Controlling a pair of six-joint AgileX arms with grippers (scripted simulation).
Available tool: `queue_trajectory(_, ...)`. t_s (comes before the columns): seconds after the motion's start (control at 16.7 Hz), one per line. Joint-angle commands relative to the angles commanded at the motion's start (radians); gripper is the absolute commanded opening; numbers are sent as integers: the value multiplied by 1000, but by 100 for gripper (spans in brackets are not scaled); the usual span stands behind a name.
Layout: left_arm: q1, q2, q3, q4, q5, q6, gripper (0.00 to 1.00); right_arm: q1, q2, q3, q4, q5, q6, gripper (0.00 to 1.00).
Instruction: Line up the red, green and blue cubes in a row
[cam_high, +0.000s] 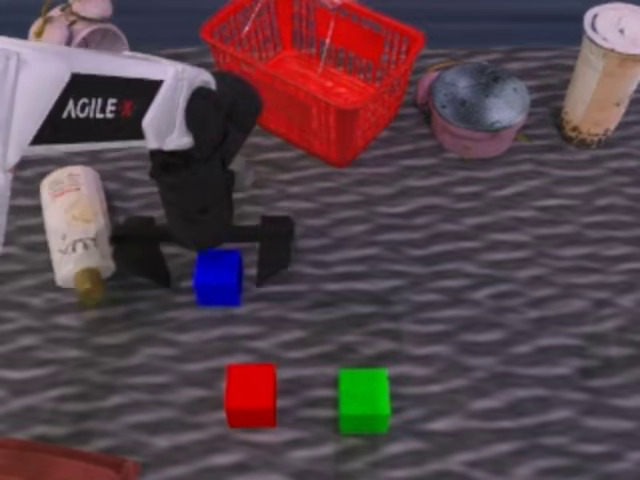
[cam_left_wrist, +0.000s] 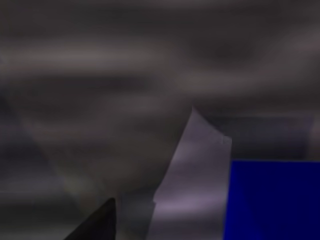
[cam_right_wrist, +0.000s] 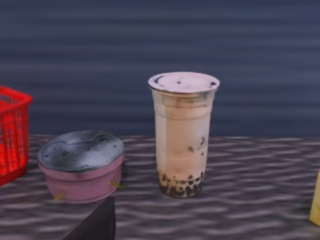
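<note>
Jaws of the left gripper (cam_high: 212, 250) stand spread wide, one finger on each side of the blue cube (cam_high: 218, 277), neither touching it; that cube sits on the desk (cam_high: 480, 300) left of centre, behind the other two; the red cube (cam_high: 250, 394) and the green cube (cam_high: 363, 400) lie side by side nearer the front edge, apart from each other; a bottle (cam_high: 76, 230) lies just left of the gripper; a red basket (cam_high: 312, 70), a lidded pink pot (cam_high: 478, 108) and a milk-tea cup (cam_high: 601, 72) stand along the back; the right gripper is out of the top view, and its wrist view does not show its jaws' state.
</note>
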Motion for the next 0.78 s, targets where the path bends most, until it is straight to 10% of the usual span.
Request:
queue_trajectory(0.24, 0, 1, -1, 2, 0, 0, 100, 0, 0, 0, 0, 0, 0, 100)
queue_trajectory(0.78, 0, 1, -1, 2, 0, 0, 32, 0, 0, 0, 0, 0, 0, 100)
